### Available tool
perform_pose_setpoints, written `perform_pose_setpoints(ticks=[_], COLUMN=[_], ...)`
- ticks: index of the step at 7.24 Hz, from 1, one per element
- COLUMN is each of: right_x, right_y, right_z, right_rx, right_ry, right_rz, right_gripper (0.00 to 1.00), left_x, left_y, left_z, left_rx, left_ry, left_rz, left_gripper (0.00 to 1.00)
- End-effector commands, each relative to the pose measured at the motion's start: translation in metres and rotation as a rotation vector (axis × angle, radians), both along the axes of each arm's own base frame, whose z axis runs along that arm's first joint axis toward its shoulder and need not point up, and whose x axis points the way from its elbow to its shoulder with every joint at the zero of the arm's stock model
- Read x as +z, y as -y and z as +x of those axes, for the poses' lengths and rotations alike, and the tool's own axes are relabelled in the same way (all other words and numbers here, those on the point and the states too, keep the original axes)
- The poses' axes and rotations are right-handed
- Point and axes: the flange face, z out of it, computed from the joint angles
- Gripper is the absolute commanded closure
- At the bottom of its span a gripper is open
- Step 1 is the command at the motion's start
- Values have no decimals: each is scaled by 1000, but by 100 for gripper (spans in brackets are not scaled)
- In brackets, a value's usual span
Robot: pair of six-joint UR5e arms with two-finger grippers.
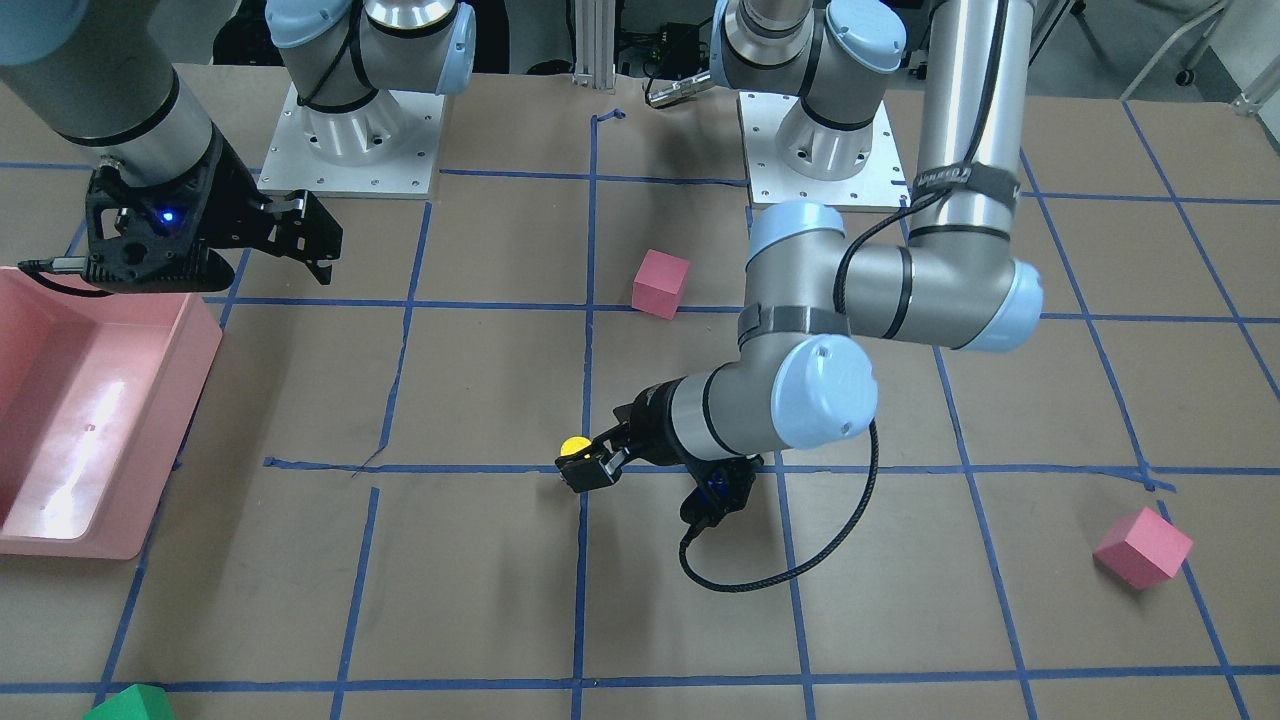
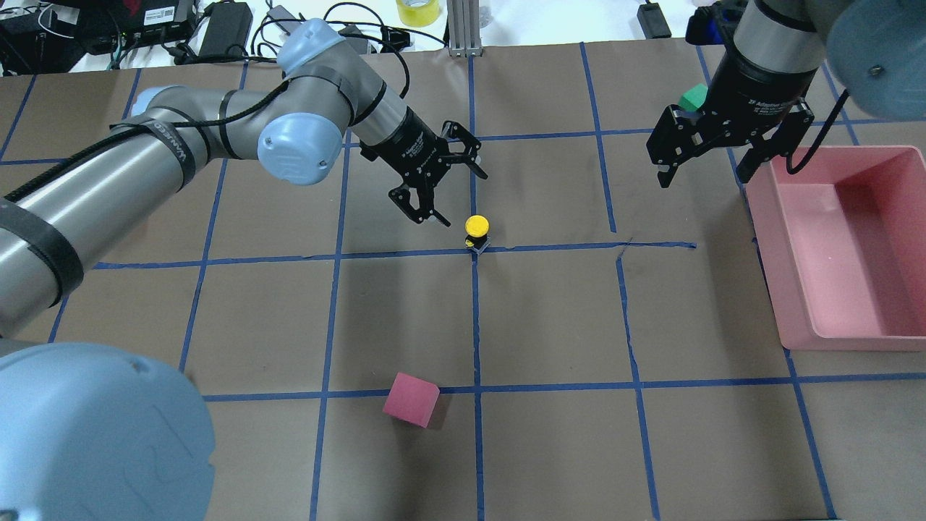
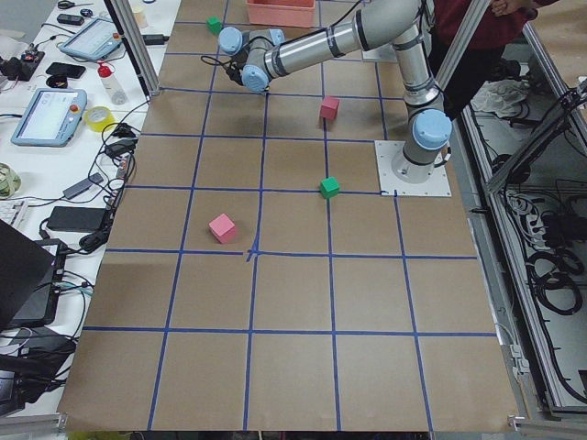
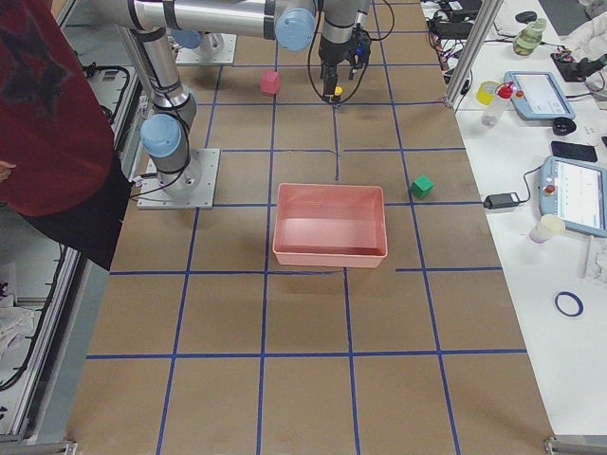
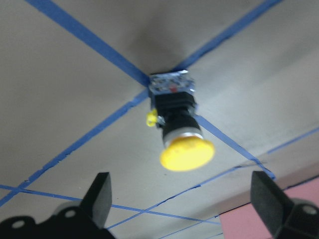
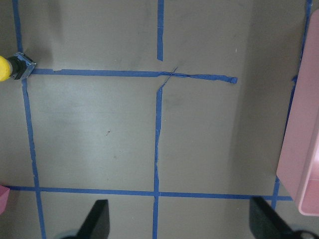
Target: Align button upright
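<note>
The button stands on its grey base with the yellow cap up, on a blue tape crossing near the table's middle. It also shows in the left wrist view, the front view and the right wrist view. My left gripper is open and empty, just behind and beside the button without touching it; in the left wrist view the button sits between the spread fingers and further out. My right gripper is open and empty, off to the right next to the pink bin.
A pink bin stands at the right edge. A red cube lies nearer the robot's base, another red cube lies far on the left arm's side, and a green cube sits behind the right gripper.
</note>
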Motion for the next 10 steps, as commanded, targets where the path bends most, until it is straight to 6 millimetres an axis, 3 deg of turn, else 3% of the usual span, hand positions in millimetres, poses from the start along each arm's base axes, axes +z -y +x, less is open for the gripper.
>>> perform_pose_setpoints(ticks=[1,2,4,6,7,8,9,10], right_x=[1,0,0,0,-1,-1,-1,-1], right_y=[-1,0,-1,-1,0,0,0,0], right_z=[0,0,0,1,1,0,0,1], right_rx=[0,0,-1,-1,-1,0,-1,-3], right_ry=[-1,-1,4,5,5,1,4,7], right_rz=[0,1,4,4,5,6,5,7], right_gripper=[0,0,0,0,0,0,0,0], left_x=[104,147,208,245,254,256,256,256], left_y=[-28,-58,-109,-142,-148,-141,-129,-123], left_z=[6,17,49,67,78,84,112,125], left_rx=[-31,-142,-485,-609,-774,-815,-753,-716], left_ry=[57,142,322,431,497,519,540,545], left_rz=[-96,-193,-360,-433,-486,-546,-558,-558], left_gripper=[0,0,0,0,0,0,0,0])
